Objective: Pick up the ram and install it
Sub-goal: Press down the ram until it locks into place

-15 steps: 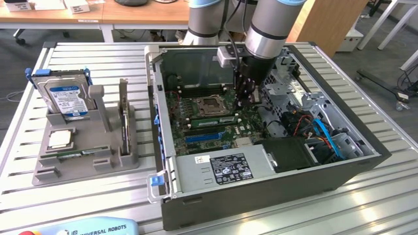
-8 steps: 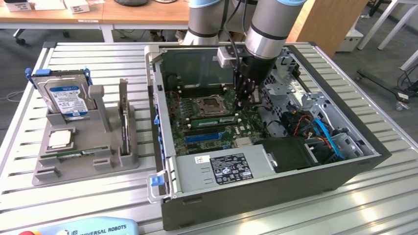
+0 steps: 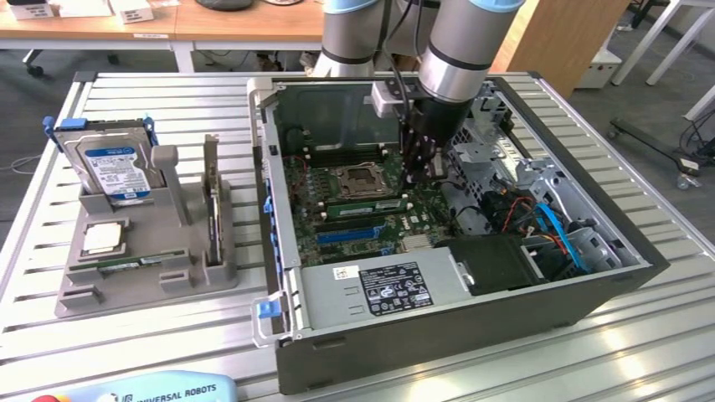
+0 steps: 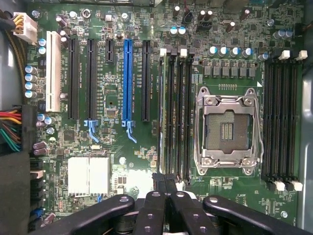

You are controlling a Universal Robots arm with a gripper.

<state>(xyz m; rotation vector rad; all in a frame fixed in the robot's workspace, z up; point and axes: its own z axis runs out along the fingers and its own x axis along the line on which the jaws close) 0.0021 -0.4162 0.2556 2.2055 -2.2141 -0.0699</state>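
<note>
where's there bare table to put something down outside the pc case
Bare slatted table lies behind the grey parts holder, at the exterior view's left of the computer case. The case interior is crowded, with the gripper over the motherboard.

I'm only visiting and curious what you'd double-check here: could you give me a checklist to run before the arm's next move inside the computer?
1. End effector above the memory slots: ok.
2. End effector shut: ok.
3. A ram gripped in it: no.
4. Processor socket beside the slots, clear of the end effector: ok.
5. A ram stick lying in the grey holder outside the computer case: ok.
</note>
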